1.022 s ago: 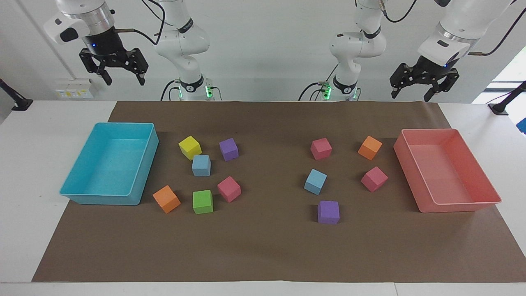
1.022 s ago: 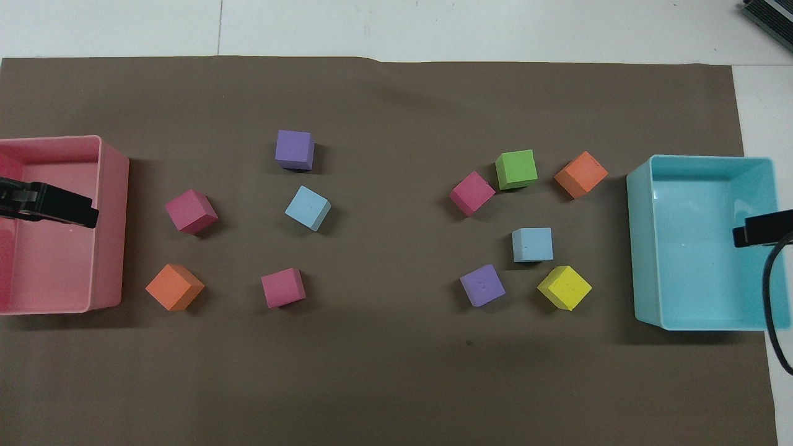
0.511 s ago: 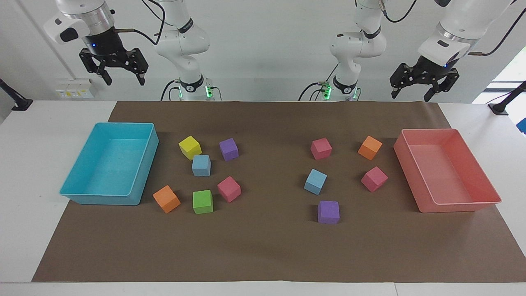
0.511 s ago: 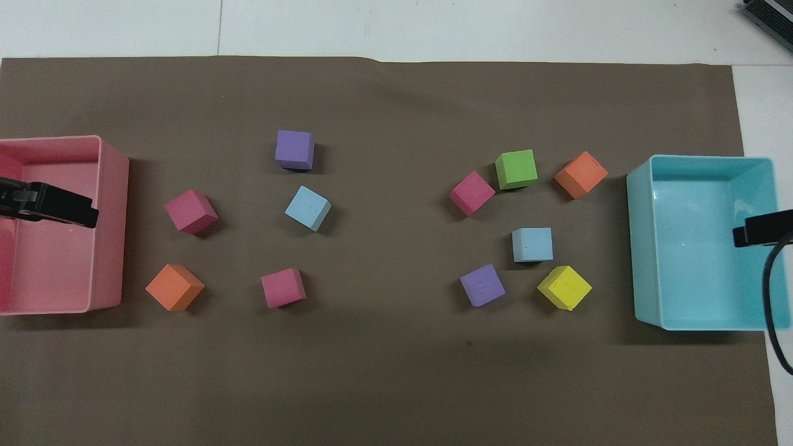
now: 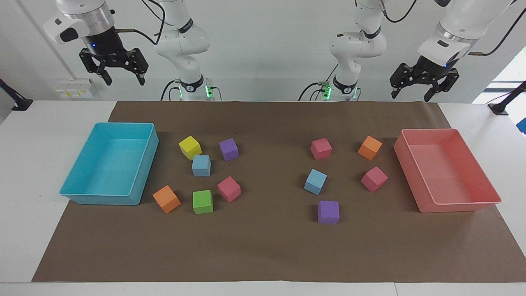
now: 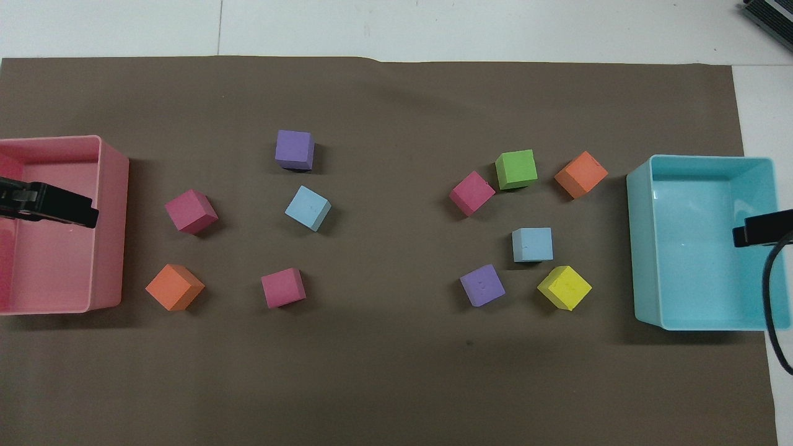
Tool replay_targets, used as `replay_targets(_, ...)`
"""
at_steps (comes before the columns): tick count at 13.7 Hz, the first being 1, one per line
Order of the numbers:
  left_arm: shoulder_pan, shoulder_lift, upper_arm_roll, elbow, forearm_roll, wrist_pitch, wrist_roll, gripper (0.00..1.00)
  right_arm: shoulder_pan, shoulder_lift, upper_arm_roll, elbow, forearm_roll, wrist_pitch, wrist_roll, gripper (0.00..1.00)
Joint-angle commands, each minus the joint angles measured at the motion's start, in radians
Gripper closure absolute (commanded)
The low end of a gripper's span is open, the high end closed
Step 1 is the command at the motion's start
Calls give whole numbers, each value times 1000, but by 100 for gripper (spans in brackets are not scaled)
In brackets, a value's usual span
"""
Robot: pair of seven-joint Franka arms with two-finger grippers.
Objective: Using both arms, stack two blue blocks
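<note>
Two light blue blocks lie apart on the brown mat. One blue block [image 5: 201, 165] [image 6: 533, 244] sits among the cubes beside the turquoise tray, close to a yellow cube [image 5: 190, 147]. The other blue block [image 5: 315, 181] [image 6: 308, 208] lies toward the left arm's end, with a purple cube [image 5: 328, 212] farther from the robots. My right gripper [image 5: 124, 81] hangs open and empty high over the turquoise tray [image 5: 141, 181]. The left gripper [image 5: 411, 95] hangs open and empty high over the pink tray [image 5: 456, 207]. In the overhead view only one finger [image 6: 65, 209] of the left gripper and one finger [image 6: 759, 228] of the right show.
Around the blue blocks lie other cubes: orange [image 5: 166, 199], green [image 5: 202, 202], pink [image 5: 229, 189] and purple [image 5: 228, 149] at the right arm's end; pink [image 5: 321, 148], orange [image 5: 370, 147] and pink [image 5: 374, 179] at the left arm's end. Both trays hold nothing.
Both raised grippers have drifted only very slightly. No block has moved.
</note>
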Motion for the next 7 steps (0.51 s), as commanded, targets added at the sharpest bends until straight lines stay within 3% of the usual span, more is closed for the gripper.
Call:
replay_targets(1, 7, -23, -4, -25, 11, -5, -7, 0, -12, -20, 7, -20, 17, -1, -22, 0)
replay_targets(5, 7, -23, -4, -25, 11, -5, -7, 0, -13, -45, 2, -27, 14, -16, -31, 0)
replay_targets(7, 7, -23, -4, -25, 11, -5, -7, 0, 2, -51, 10, -84, 17, 6, -18, 0)
